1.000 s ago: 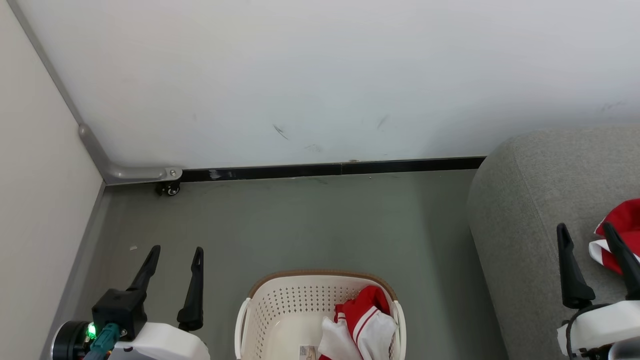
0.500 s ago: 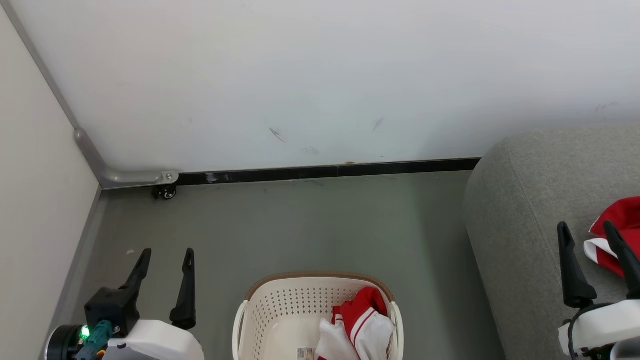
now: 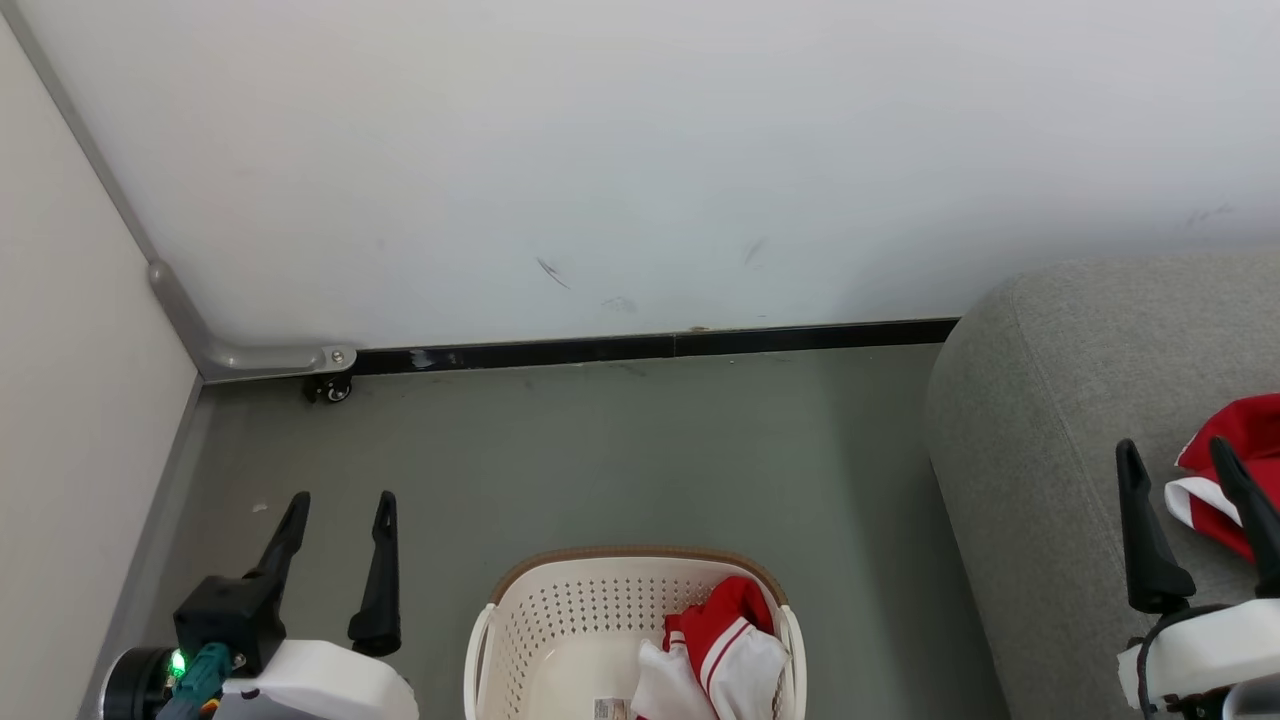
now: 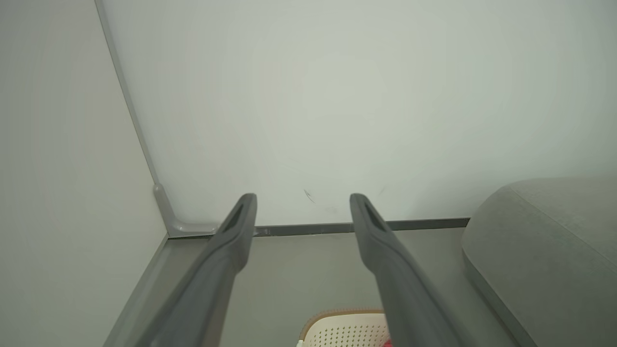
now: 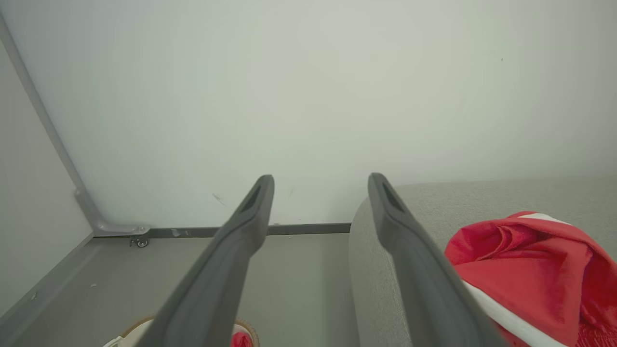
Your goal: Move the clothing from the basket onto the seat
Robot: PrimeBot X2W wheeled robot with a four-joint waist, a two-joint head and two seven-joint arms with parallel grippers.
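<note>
Our left gripper [image 3: 343,498] and right gripper [image 3: 1173,447] are spread, empty. One red garment [image 3: 1238,440] lies on the seat [image 3: 1040,400]; other clothing [image 3: 725,640] waits in the basket [image 3: 560,566], so next we reach into it.

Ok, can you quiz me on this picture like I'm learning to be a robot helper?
1. True or false: the basket has red clothing in it.
2. Where does the other red garment lie? A. on the floor B. on the grey seat C. over the basket's rim
3. Fill in: the left gripper and the right gripper both stand ____, holding nothing.
Key: 1 true; 2 B; 3 open.
</note>
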